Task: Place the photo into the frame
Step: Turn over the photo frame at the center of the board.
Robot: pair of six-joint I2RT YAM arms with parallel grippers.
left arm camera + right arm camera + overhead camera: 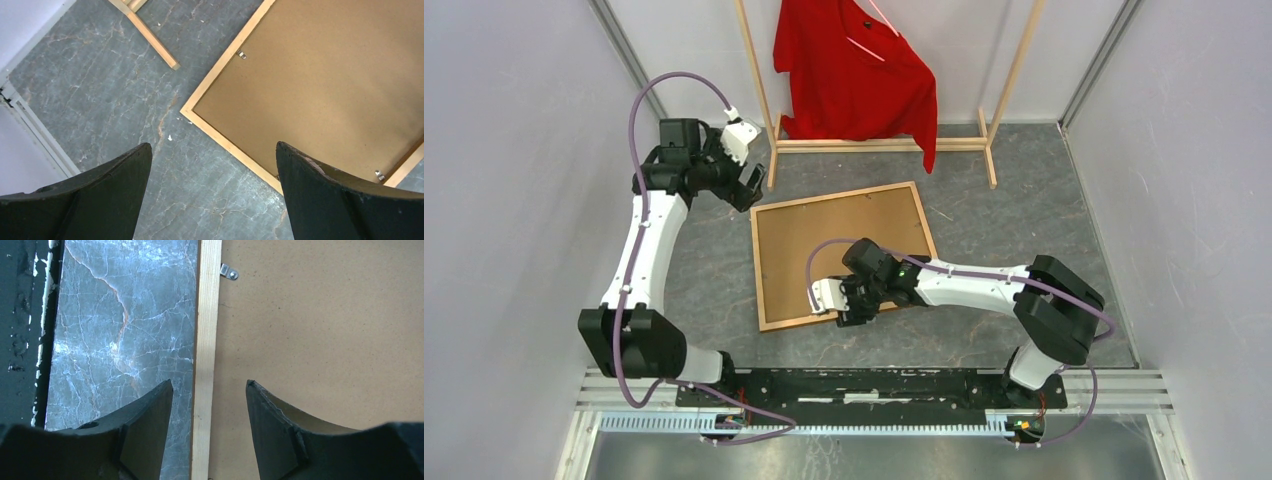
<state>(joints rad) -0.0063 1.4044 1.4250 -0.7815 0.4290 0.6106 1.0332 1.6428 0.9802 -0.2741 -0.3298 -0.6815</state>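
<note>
The frame (757, 265) lies face down on the grey floor, its thin wooden rim around the plain brown backing board (839, 235). The photo is not visible in any view. My left gripper (749, 185) is open and empty, hovering just outside the frame's far left corner; the left wrist view shows that corner's rim (225, 142) between the open fingers (212, 150). My right gripper (852, 312) is open over the frame's near edge. In the right wrist view its fingers (209, 385) straddle the rim (207, 330), one over floor, one over the board (325, 330).
A pale wooden clothes rack (879, 145) with a red shirt (854, 70) stands behind the frame; its foot shows in the left wrist view (150, 37). Small metal clips (241, 54) (230, 273) sit on the board's edge. Walls close both sides. A black rail (874, 385) runs along the near edge.
</note>
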